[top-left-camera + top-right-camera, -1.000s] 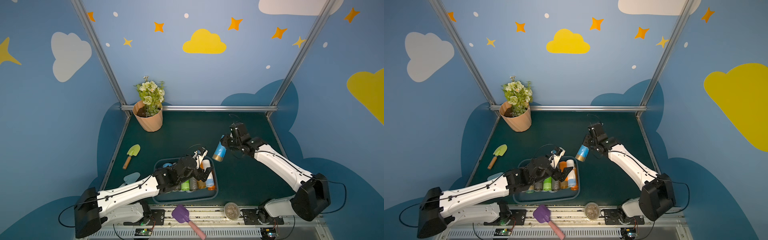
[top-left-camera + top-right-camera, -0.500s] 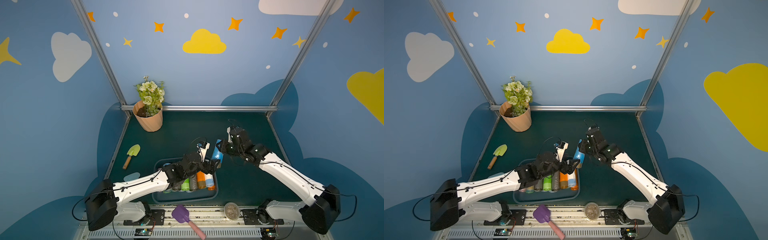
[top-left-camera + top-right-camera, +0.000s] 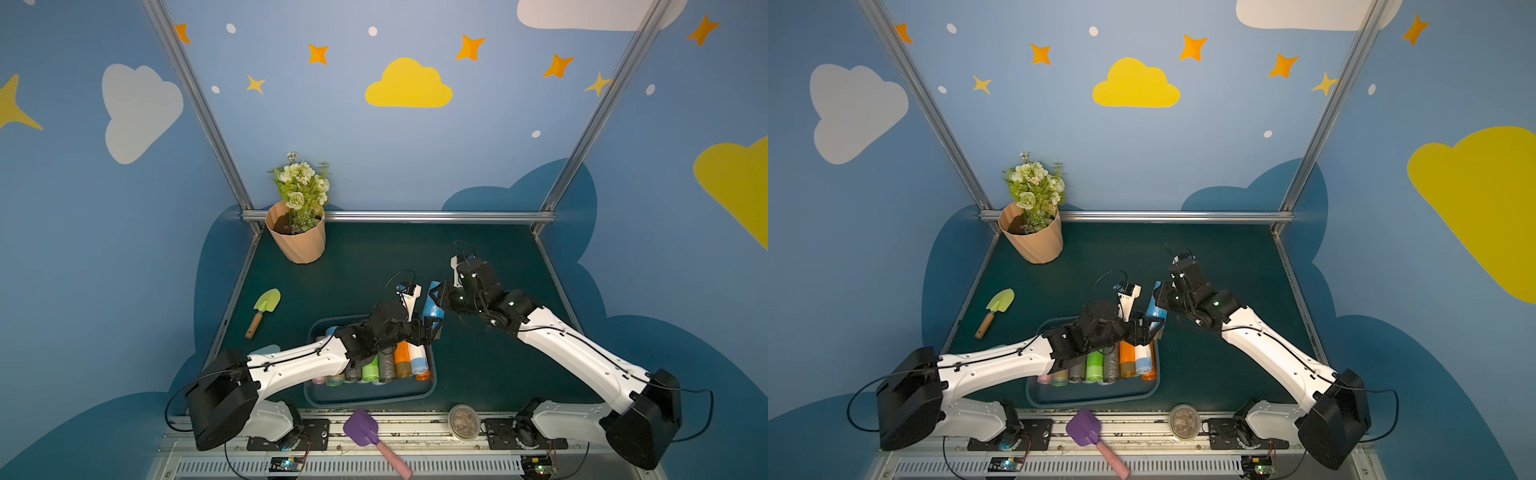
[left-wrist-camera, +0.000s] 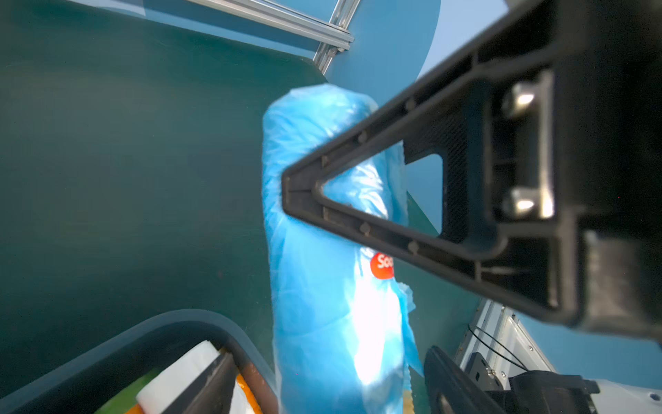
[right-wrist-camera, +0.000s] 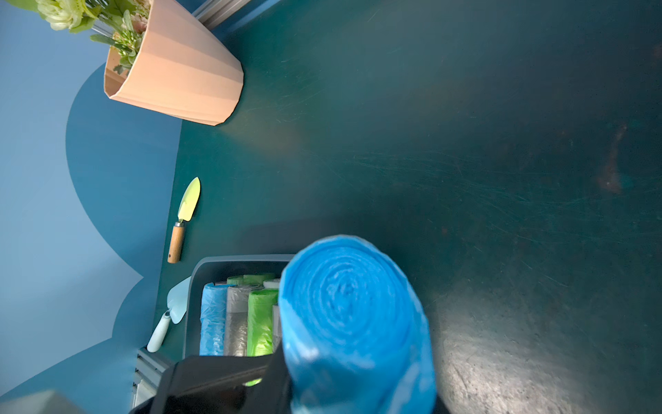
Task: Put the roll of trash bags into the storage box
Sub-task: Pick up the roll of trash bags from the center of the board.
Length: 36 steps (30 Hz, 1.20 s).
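Note:
The roll of trash bags (image 3: 432, 301) is bright blue with a red sticker and stands nearly upright in the air at the storage box's far right corner. My right gripper (image 3: 439, 300) is shut on its upper part, seen end-on in the right wrist view (image 5: 351, 304). My left gripper (image 3: 430, 329) reaches up from over the box. Its fingers (image 4: 447, 387) straddle the roll's lower end (image 4: 322, 251) with a small gap on each side, so it is open. The storage box (image 3: 374, 401) is a shallow dark blue-grey bin holding several coloured rolls (image 3: 395, 365).
A peach flowerpot (image 3: 297, 237) with flowers stands at the back left. A green trowel (image 3: 264, 309) lies left of the box, and a pale blue one (image 5: 175, 304) is partly under my left arm. A purple scoop (image 3: 365, 428) and a round dish (image 3: 464, 420) rest on the front rail.
My right arm carried the blue roll left to the box's far corner. My left gripper sank a little, reached to the roll, and its jaws narrowed around it.

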Motion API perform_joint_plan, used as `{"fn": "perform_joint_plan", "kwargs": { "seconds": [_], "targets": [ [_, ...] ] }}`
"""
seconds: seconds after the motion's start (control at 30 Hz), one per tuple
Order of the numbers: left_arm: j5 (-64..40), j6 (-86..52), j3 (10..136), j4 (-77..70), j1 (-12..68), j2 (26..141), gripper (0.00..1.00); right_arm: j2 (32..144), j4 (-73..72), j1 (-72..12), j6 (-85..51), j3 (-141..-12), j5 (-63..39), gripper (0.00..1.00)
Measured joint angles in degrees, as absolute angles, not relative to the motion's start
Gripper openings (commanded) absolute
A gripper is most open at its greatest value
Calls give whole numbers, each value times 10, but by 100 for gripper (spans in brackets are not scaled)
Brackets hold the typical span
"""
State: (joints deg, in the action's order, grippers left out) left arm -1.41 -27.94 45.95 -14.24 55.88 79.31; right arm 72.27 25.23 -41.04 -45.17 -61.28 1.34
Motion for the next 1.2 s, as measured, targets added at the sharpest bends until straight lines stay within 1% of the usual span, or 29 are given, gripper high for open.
{"fn": "perform_joint_plan", "kwargs": {
  "seconds": [0.17, 0.27, 0.3, 0.5, 0.73, 0.8, 0.87, 0.93, 1.0, 1.2],
  "targets": [
    [-26, -281, 460, -150, 559, 799, 61, 723, 251, -411, -452, -613, 14, 26],
    [-37, -276, 460, -156, 558, 799, 43, 723, 251, -411, -452, -613, 14, 26],
    [-39, -275, 460, -156, 558, 799, 41, 722, 251, -411, -452, -613, 14, 26],
    [-55, -267, 460, -176, 554, 806, 38, 710, 254, -411, -451, -612, 23, 31],
    [-53, -257, 460, -156, 555, 798, 36, 668, 255, -410, -452, -595, 47, 70],
    [-45, -255, 460, -141, 555, 791, 36, 652, 255, -410, -449, -592, 52, 78],
    [-34, -253, 460, -124, 555, 781, 36, 639, 255, -409, -446, -588, 55, 84],
    [-21, -253, 460, -106, 554, 766, 36, 629, 259, -409, -441, -587, 55, 88],
    [-9, -253, 460, -87, 552, 752, 36, 625, 264, -407, -432, -586, 49, 90],
    [30, -253, 462, 20, 543, 703, 36, 619, 280, -411, -380, -574, -12, 90]
  ]
}}
